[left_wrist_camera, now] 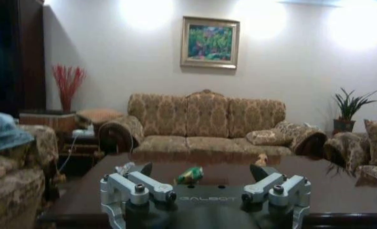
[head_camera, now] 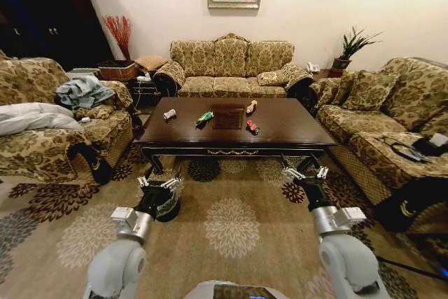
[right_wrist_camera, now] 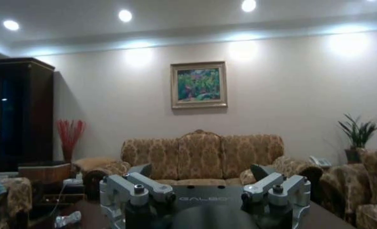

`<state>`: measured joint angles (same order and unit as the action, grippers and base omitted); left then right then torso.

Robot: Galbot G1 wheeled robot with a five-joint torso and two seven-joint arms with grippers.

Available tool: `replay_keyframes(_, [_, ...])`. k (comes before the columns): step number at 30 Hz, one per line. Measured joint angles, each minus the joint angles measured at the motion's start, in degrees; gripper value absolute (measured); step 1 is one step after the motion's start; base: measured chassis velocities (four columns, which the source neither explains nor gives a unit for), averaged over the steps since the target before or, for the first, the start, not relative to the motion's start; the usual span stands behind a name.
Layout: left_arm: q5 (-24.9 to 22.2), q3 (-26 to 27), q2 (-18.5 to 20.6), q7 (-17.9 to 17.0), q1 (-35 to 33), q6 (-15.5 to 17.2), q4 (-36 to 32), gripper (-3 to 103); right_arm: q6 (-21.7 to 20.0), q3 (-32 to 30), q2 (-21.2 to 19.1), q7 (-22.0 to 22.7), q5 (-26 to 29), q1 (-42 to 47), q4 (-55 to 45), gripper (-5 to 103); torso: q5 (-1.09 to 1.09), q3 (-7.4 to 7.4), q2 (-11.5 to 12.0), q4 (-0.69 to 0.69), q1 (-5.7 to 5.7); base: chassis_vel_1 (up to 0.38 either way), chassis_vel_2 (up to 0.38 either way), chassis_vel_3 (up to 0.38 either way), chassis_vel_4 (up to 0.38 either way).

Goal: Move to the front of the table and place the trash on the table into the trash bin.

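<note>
While the dark wooden table (head_camera: pixel 280 127) fills the middle of the head view, four bits of trash are seen on its top: a silver wrapper (head_camera: pixel 169 114) at the left, a green wrapper (head_camera: pixel 204 117) beside it, a brown-orange bottle (head_camera: pixel 251 107) and a red wrapper (head_camera: pixel 252 127) to the right. The black trash bin (head_camera: pixel 170 204) is placed lower left on the carpet, just behind the left gripper (head_camera: pixel 158 184). The right gripper (head_camera: pixel 306 173) is held lower right. Both grippers' fingers are spread apart, gripping nothing.

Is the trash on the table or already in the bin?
On the table: silver wrapper, green wrapper, brown bottle and red wrapper all lie there.
</note>
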<state>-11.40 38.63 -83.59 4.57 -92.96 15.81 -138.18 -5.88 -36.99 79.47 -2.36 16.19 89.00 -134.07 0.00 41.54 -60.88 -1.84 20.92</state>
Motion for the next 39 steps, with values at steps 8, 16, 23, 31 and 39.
replay_keyframes(8, [0.6,0.2,0.4,1.9,-0.5,-4.3,-0.5,100,2.1,0.4,1.4,-0.6,-2.2,3.5,-0.3,100,0.01,0.0,0.0,0.0,0.0,0.0,0.0,0.0,0.0])
replay_keyframes(16, [1.1,0.2,-0.8,2.3,-1.6,-4.6,-0.6,100,0.8,0.2,0.6,-0.6,-2.1,3.8,-0.7,100,0.0,0.0,0.0,0.0,-0.01,0.0,0.0,0.0,0.0])
replay_keyframes(23, [1.8,0.4,-2.0,1.8,-3.1,-3.1,1.1,100,0.5,1.0,0.9,-0.8,-2.0,4.1,0.9,100,0.0,0.0,0.0,0.0,0.0,0.0,0.0,0.0,0.0])
replay_keyframes(31, [1.7,0.8,-1.5,0.8,-2.6,-3.1,3.1,100,1.2,1.7,1.5,-2.3,-2.0,5.0,2.3,100,0.0,0.0,0.0,0.0,0.0,0.0,0.0,0.0,0.0])
replay_keyframes(39, [0.6,0.8,-0.9,0.7,-1.3,-3.3,4.1,100,1.8,2.2,2.0,-2.8,-2.2,5.0,3.1,100,0.0,-0.01,0.0,0.0,-0.01,-0.007,0.005,0.008,-0.01])
